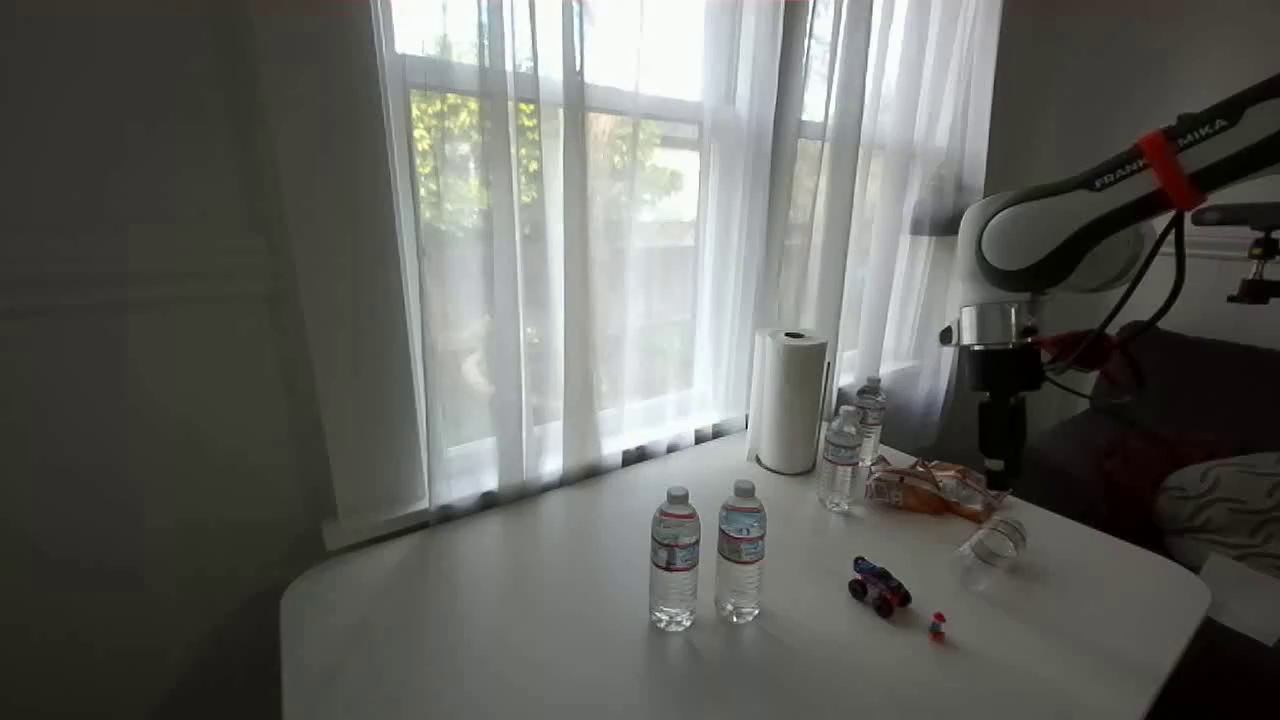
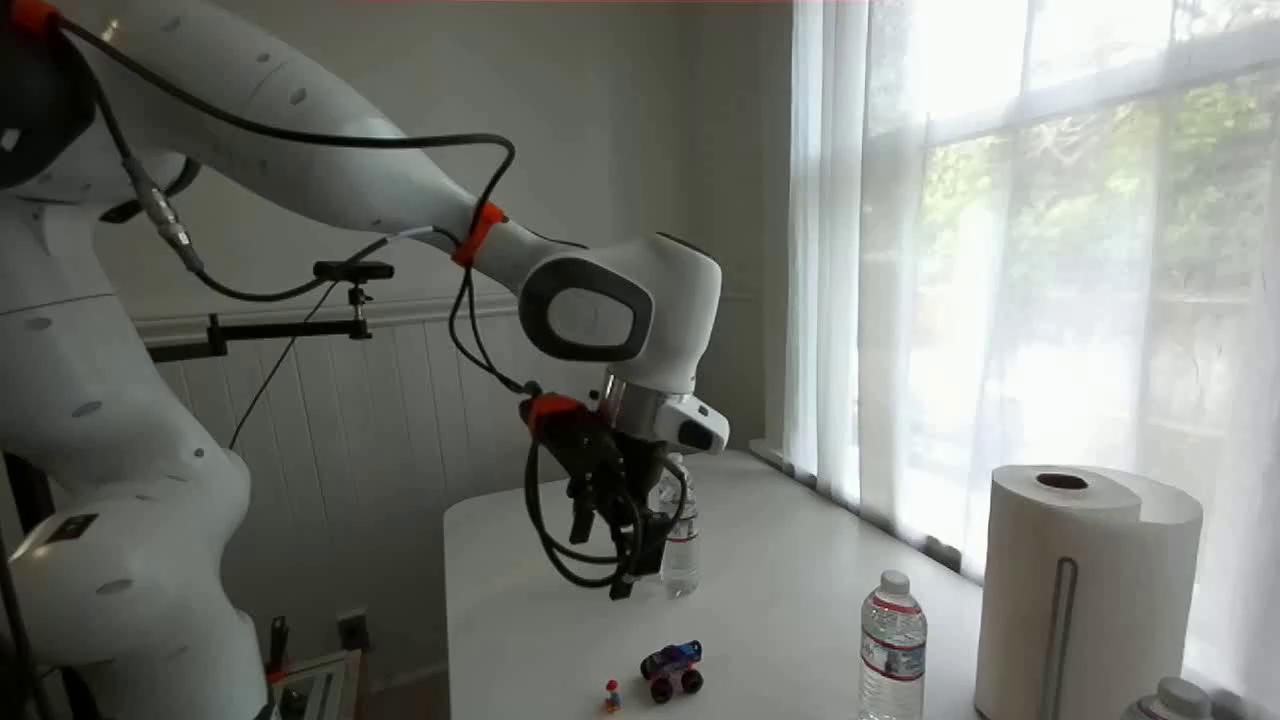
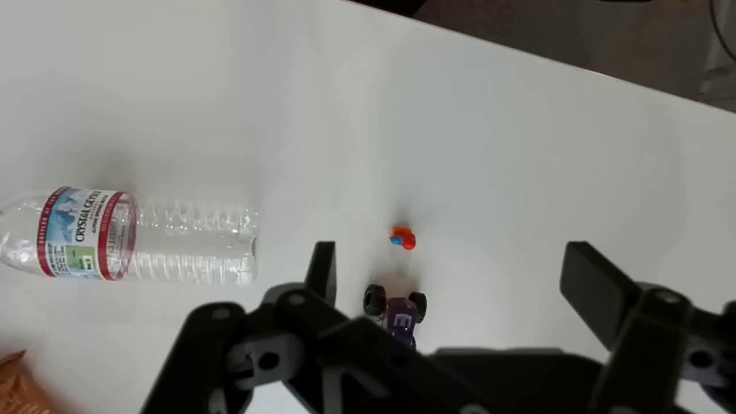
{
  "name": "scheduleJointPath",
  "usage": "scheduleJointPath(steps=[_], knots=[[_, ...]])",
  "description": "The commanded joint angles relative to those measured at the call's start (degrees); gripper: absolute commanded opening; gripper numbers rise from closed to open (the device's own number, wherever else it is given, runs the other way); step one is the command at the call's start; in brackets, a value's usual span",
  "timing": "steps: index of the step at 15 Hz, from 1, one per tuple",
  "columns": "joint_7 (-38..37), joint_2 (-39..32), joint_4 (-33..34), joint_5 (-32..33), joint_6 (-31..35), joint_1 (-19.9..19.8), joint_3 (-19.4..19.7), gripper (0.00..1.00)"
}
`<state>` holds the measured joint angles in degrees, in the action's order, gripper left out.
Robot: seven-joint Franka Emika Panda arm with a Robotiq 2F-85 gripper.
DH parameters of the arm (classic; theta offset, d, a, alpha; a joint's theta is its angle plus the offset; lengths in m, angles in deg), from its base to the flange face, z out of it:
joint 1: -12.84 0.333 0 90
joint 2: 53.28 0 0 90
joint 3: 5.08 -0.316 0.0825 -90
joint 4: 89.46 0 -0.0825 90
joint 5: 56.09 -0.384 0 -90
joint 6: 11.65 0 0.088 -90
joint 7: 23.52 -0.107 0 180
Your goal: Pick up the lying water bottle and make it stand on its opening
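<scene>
we judge this the approach: our gripper hangs with jaws wide apart, holding nothing; the water bottle lies near the right edge of the worktop in an exterior view. next we should centre above it and descend.

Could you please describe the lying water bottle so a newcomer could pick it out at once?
On the white table, find the orange package and the toy monster truck. In an exterior view, the clear Crystal Geyser water bottle lies below the package, right of the truck. It alone is on its side; the four other bottles stand upright.
</scene>
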<state>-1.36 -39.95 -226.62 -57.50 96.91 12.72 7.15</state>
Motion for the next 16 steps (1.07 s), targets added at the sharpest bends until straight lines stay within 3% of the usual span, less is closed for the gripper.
scheduleJointPath(steps=[1, 5, 10, 16], knots=[[0.26, -0.11, 0.11, -0.31, -0.15, -1.49, -1.44, 1.0], [0.26, -0.16, 0.11, -0.31, -0.15, -1.49, -1.45, 1.0], [-12.86, -2.94, -1.35, 4.72, 12.21, -6.02, -1.52, 1.0], [-26.88, -9.5, -1.57, 7.23, 18.41, -11.44, -0.03, 1.0]])
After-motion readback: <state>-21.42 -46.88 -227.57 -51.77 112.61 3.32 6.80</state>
